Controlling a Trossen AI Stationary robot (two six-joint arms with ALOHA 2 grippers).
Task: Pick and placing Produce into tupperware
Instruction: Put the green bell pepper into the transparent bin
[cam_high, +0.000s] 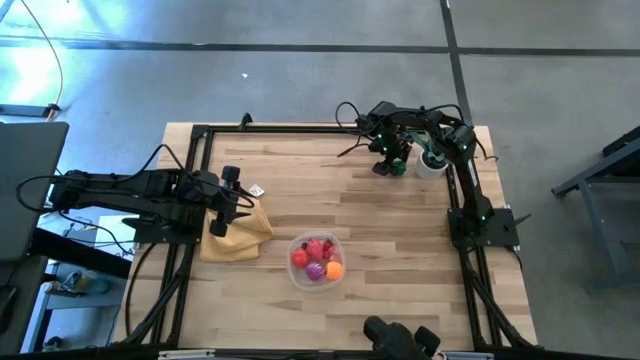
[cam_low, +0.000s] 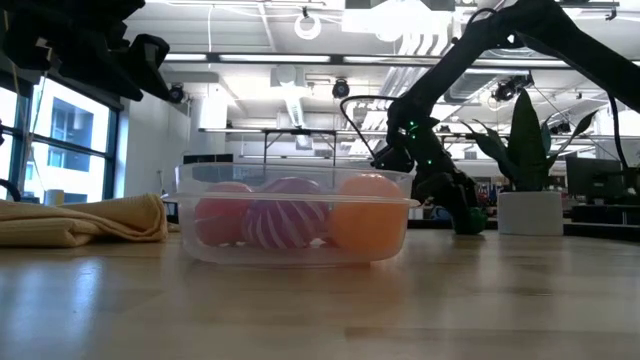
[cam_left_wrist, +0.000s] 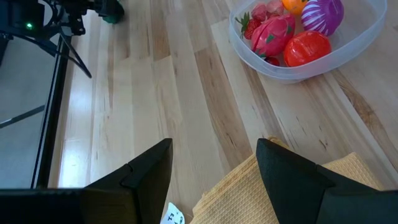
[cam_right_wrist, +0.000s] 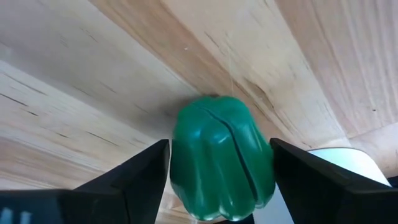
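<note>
Green pepper (cam_right_wrist: 222, 158) sits between the right claw's (cam_right_wrist: 221, 186) wide fingers; left claw (cam_left_wrist: 214, 177) gapes above yellow cloth (cam_left_wrist: 261, 193).

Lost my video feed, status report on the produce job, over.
Right end effector open around green pepper, far corner, beside white pot. Left end effector open, hovering over yellow cloth. Tupperware mid-table, clear path.

pepper (cam_right_wrist: 222, 158) – green | cloth (cam_high: 238, 234) – mustard | tupperware (cam_high: 296, 275) – clear
</note>
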